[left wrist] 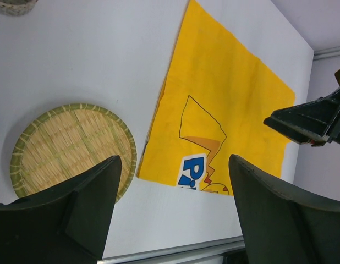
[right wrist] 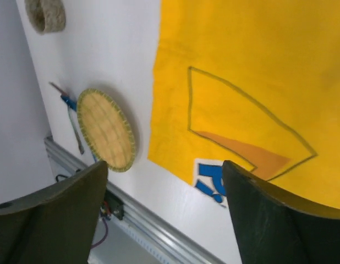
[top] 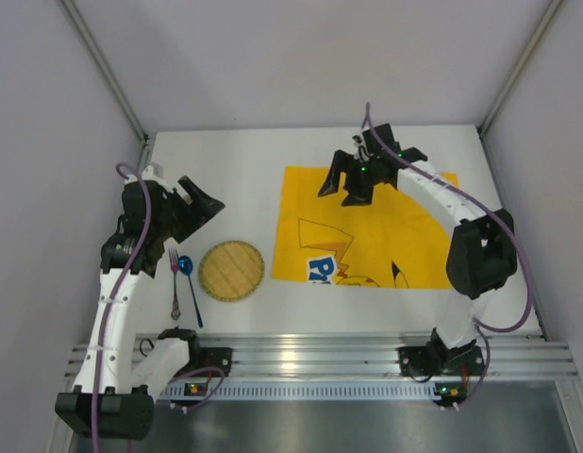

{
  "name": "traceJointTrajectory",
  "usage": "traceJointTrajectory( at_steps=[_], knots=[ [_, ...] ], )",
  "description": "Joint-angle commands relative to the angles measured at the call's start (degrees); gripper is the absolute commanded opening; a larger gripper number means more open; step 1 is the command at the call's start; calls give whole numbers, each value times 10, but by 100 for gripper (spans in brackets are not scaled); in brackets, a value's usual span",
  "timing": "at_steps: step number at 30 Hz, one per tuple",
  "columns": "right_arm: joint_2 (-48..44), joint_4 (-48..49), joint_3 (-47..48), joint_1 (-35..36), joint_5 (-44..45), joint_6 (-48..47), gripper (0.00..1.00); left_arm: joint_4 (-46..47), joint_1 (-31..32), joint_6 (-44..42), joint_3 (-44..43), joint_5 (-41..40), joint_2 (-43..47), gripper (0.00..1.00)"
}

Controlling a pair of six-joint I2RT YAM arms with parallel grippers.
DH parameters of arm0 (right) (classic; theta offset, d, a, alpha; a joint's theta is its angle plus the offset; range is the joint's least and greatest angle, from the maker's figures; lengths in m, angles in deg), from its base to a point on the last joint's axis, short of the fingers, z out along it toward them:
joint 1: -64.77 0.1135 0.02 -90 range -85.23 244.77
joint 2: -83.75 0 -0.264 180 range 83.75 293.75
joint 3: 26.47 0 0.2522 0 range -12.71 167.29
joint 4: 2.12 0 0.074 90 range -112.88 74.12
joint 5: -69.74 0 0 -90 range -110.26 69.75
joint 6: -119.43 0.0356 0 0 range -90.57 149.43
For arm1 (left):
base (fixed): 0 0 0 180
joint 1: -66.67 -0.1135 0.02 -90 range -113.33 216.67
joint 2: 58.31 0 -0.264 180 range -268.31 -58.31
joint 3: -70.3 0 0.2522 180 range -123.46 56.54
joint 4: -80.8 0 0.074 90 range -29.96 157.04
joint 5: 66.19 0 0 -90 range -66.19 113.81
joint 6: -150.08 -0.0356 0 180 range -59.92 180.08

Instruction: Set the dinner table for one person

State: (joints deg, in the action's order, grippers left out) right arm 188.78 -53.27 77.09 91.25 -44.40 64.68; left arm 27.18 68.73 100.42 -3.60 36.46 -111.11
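Woven plate [top: 231, 270] rests on dinner table [top: 225, 170] beside placemat [top: 386, 236].

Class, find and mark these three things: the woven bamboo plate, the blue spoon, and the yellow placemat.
woven bamboo plate [top: 231, 270]: top external view, centre of the weave.
blue spoon [top: 185, 265]: top external view, its bowl.
yellow placemat [top: 405, 226]: top external view, bare yellow cloth near the middle.

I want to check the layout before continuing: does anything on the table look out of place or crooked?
The woven plate lies on the dinner table, left of the yellow placemat, not on it. The fork and blue spoon both lie left of the plate. The placemat sits slightly crooked.
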Motion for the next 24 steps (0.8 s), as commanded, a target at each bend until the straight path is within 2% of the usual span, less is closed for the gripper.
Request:
traceJointTrajectory(
  at_steps=[1, 2, 3, 5, 6, 8, 9, 16, 24],
  knots=[
    [-19, 2, -38, -70, 20, -24, 78, 30, 2, 1, -2, 15, -5, 84],
    [-2, 1, -40, -83, 29, -39, 71, 35, 2, 2, -2, 18, -6, 84],
    [10, 1, -39, -88, 32, -45, 56, 36, 3, 4, -1, 19, -7, 84],
    [34, 1, -29, -98, 29, -52, 35, 36, 5, 6, -3, 20, -10, 83],
    [60, 1, -24, -99, 27, -52, 17, 36, 7, 5, -5, 20, -11, 83],
    [96, 1, -4, -98, 23, -49, 3, 36, 7, 4, -9, 19, -10, 83],
    [107, 1, 1, -99, 20, -47, 0, 34, 8, 4, -10, 19, -10, 83],
    [165, 2, 34, -82, 15, -35, 0, 6, 8, 1, -12, 5, 8, 83],
    [198, 1, 56, -29, 14, -29, 0, -6, 8, 5, -1, -11, 24, 83]
  ],
)
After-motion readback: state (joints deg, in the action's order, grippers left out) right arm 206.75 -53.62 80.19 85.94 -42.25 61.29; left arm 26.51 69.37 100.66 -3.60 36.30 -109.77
